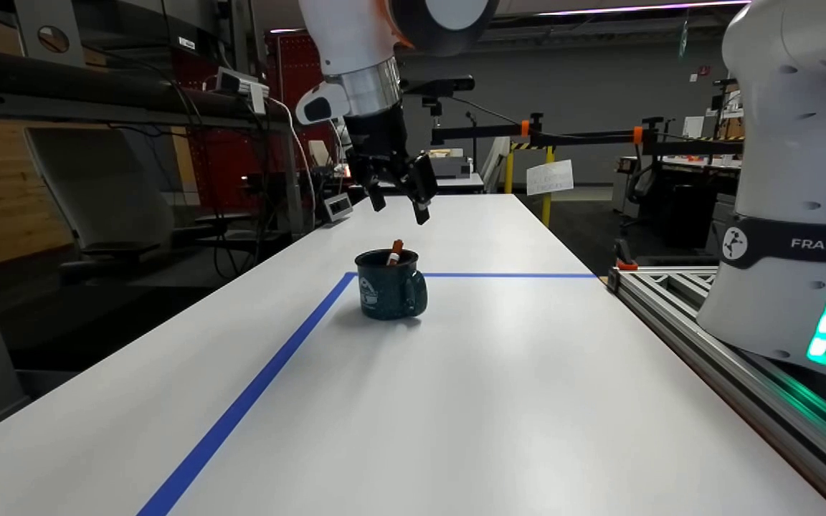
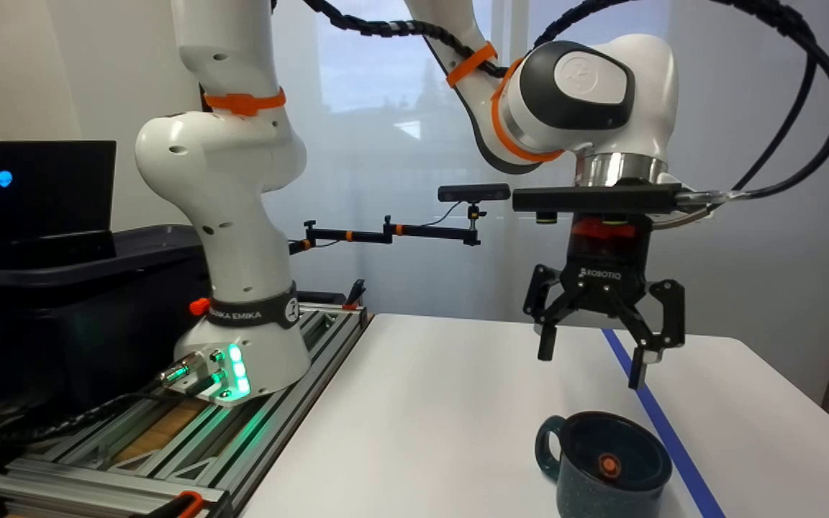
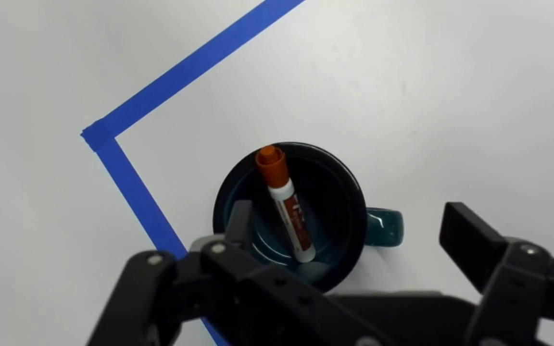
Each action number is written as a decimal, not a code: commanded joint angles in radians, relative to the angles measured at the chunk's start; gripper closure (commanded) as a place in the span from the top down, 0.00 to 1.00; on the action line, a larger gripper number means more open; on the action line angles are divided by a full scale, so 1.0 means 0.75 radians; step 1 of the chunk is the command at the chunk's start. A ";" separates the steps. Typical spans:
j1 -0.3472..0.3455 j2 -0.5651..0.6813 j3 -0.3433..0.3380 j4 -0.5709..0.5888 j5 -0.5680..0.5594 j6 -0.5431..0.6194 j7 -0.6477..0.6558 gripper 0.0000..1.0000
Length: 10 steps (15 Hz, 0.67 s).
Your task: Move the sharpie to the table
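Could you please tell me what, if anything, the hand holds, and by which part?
Nothing: the hand hangs open; the orange-capped marker leans in the teal mug.

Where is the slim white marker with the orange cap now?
In the wrist view, the white-barrelled, orange-capped marker leans inside the round dark-teal mug, near the picture's middle, right of the blue tape corner.

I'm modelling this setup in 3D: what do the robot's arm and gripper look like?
The arm is white and rounded, with orange bands, a silver wrist ring, a black base collar lettered FRANKA, and green lights below it. A black, ridged cable runs along the arm. The gripper is black, marked ROBOTIQ, with two angular, jointed fingers.
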 commanded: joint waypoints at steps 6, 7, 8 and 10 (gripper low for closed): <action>-0.052 0.119 -0.014 0.099 0.056 0.012 -0.025 0.41; -0.059 0.129 -0.014 0.109 0.070 0.013 -0.032 0.40; -0.064 0.142 -0.014 0.123 0.081 0.012 -0.036 0.25; -0.070 0.166 -0.011 0.148 0.097 0.012 -0.043 0.09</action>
